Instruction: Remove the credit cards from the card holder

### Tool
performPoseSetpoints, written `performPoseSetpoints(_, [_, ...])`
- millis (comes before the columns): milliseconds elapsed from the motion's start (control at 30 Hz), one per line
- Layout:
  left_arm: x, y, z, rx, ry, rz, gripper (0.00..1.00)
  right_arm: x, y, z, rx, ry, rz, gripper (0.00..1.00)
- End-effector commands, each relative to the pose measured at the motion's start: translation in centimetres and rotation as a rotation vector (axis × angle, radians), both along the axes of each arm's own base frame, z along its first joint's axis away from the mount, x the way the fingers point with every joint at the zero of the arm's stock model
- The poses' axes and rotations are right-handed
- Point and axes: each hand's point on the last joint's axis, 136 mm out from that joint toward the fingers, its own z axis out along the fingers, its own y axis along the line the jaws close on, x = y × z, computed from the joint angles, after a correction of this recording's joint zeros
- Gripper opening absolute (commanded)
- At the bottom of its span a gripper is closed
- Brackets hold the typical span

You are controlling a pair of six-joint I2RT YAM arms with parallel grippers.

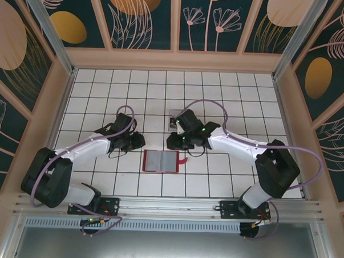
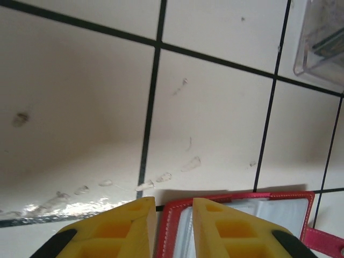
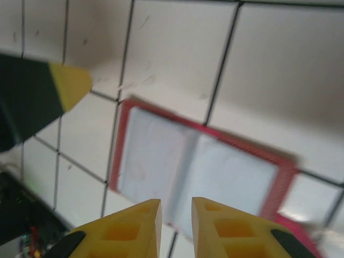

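The red card holder lies open and flat on the white tiled table, its greyish pockets facing up and its closure tab to the right. My left gripper hovers at its left edge. In the left wrist view, that gripper's jaws stand narrowly open over the holder's red border, with nothing between them. My right gripper hangs just behind the holder; the right wrist view shows it narrowly open and empty. A dark grey credit card lies in the clear tray.
The clear tray sits behind the right gripper, partly hidden by the arm. One yellow fingertip of the left gripper reaches into the right wrist view at the left. Wooden walls close in the table.
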Motion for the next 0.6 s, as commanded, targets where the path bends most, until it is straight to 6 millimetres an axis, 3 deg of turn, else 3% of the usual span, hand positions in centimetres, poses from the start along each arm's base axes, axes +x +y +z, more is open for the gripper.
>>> performPoseSetpoints(0, [0.0, 0.5, 0.4, -0.005, -0.014, -0.032, 0.25, -1.4, 2.2, -0.2, 0.025, 0.050, -0.021, 0.23])
performPoseSetpoints(367, [-0.5, 4.5, 1.0, -0.020, -0.023, 0.034, 0.26, -3.8, 8.1, -2.7, -0.006, 0.096, 0.083, 0.23])
performPoseSetpoints(567, [-0.7, 4.9, 2.0, -0.029, -0.044, 0.056, 0.27, -3.8, 9.7, -4.1, -0.026, 0.116, 0.096, 0.25])
